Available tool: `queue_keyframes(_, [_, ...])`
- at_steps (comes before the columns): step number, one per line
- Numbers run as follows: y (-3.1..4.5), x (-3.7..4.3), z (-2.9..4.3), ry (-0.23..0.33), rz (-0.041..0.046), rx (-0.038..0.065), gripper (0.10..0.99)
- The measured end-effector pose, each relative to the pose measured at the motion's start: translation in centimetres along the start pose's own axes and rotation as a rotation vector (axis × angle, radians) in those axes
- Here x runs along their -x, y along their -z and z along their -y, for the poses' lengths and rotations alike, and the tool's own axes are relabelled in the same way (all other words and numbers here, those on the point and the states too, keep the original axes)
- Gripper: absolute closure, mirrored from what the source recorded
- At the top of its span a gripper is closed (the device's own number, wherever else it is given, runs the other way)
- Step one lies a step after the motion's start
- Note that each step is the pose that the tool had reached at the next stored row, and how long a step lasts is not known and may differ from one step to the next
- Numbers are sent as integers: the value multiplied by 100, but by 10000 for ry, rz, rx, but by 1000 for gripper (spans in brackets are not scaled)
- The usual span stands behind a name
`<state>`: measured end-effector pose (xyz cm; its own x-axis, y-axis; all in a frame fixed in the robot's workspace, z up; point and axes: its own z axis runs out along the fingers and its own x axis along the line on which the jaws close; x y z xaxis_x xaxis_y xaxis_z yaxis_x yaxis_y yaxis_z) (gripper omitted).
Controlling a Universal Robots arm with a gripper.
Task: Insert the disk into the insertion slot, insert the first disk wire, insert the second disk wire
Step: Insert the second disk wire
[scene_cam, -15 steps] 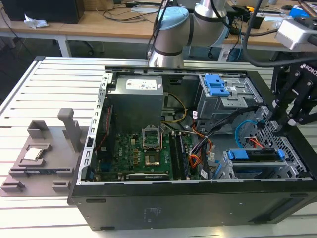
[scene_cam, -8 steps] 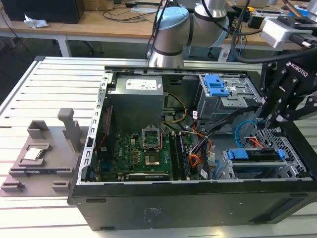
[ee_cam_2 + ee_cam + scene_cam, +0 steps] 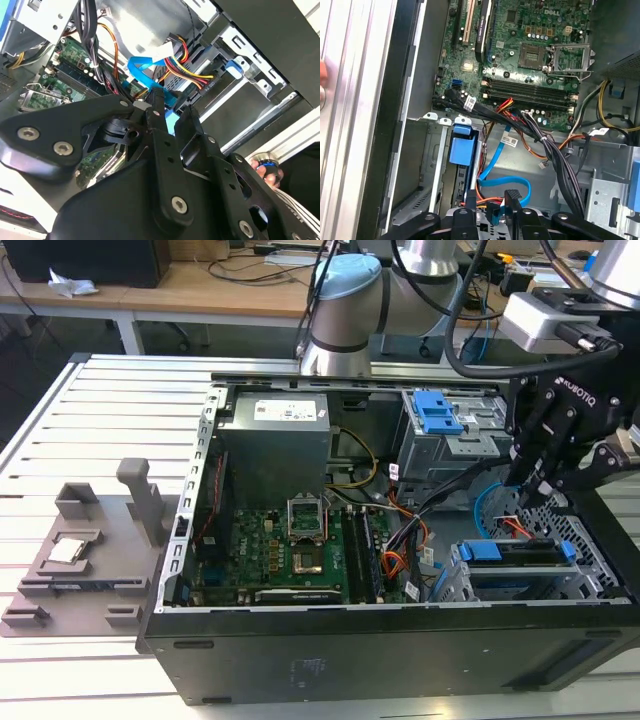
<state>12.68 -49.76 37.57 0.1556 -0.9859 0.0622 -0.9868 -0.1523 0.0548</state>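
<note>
Grey hard drive in bright blue plastic carrier (image 3: pixel 512 552) is seated in silver perforated sheet-metal drive cage (image 3: pixel 590 575), at the black computer case's (image 3: pixel 400 655) corner. Black gripper (image 3: pixel 499 216) is part open around flat blue cable's plug (image 3: pixel 494 215). Judgement: hold plug square to the drive's rear socket, press gently.
</note>
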Motion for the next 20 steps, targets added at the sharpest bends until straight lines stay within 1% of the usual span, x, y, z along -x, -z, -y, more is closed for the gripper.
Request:
queue_keyframes(2, [0, 0, 0, 0, -3, 1, 725])
queue_keyframes(3, [0, 0, 0, 0, -3, 1, 741])
queue_keyframes(4, [0, 0, 0, 0, -5, 1, 808])
queue_keyframes(5, [0, 1, 0, -1, -6, 1, 808])
queue_keyframes(6, [0, 0, 0, -1, -8, 1, 922])
queue_keyframes(10, [-1, -5, -1, -1, -13, 2, 925])
queue_keyframes(11, [-4, -25, -4, -1, -14, 3, 925])
queue_keyframes(13, [-11, -74, -12, -4, -78, 13, 925])
queue_keyframes(14, [-24, -131, -20, -6, -132, 22, 925])
queue_keyframes(15, [-56, -203, -30, -6, -141, 22, 925])
queue_keyframes(16, [-90, -254, -37, -20, -139, 23, 925])
queue_keyframes(17, [-109, -292, -43, -26, -69, 13, 925])
queue_keyframes(18, [-120, -318, -46, -26, 43, -4, 925])
queue_keyframes(20, [-133, -351, -51, -34, 165, -22, 925])
